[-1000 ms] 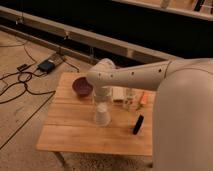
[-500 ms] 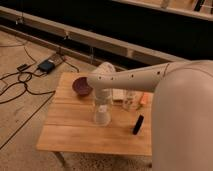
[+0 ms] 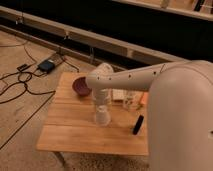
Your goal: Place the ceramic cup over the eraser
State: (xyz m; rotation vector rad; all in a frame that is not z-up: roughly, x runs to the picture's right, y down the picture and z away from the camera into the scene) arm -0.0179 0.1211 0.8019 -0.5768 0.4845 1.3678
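Observation:
The ceramic cup (image 3: 103,117) is plain white and stands on the wooden table (image 3: 70,130), left of centre. My gripper (image 3: 102,106) hangs straight down from the white arm and sits right on the cup's top, hiding its upper part. The eraser (image 3: 137,125), a slim black bar, lies flat on the table to the right of the cup, about a cup's height away from it. Nothing touches the eraser.
A dark maroon bowl (image 3: 80,86) stands at the table's back left. Behind the cup lie a cream block (image 3: 118,95), a small white bottle (image 3: 131,102) and an orange stick (image 3: 144,98). Cables and a black box (image 3: 46,65) lie on the floor to the left.
The arm has sunk slightly, bringing the gripper down onto the cup's top. The cup and the eraser have stayed where they were.

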